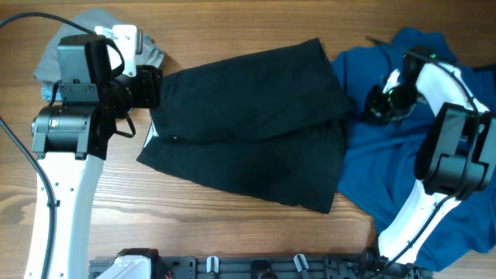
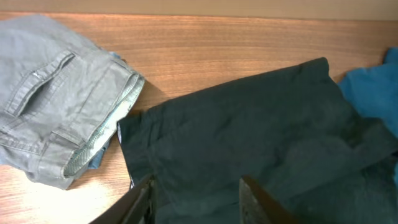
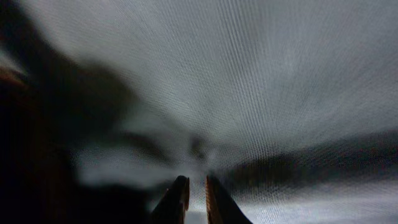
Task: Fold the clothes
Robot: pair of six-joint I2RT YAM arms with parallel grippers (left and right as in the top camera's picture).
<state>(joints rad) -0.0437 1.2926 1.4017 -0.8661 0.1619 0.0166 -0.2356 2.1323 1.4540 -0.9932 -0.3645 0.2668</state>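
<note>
A black garment (image 1: pixel 248 124) lies folded in the middle of the table; it also fills the lower right of the left wrist view (image 2: pixel 261 137). My left gripper (image 1: pixel 152 87) is open at its left edge, with the fingers (image 2: pixel 196 190) high above the black cloth. My right gripper (image 1: pixel 374 105) is at the garment's right edge, beside a blue garment (image 1: pixel 403 178). In the right wrist view the fingers (image 3: pixel 197 190) are nearly closed with a thin fold of dark woven cloth between them; cloth fills that whole view.
Folded grey trousers (image 2: pixel 56 99) lie at the far left, also seen in the overhead view (image 1: pixel 58 54) behind my left arm. The blue garment is spread over the right side of the wooden table (image 1: pixel 232 31). A black rail runs along the front edge.
</note>
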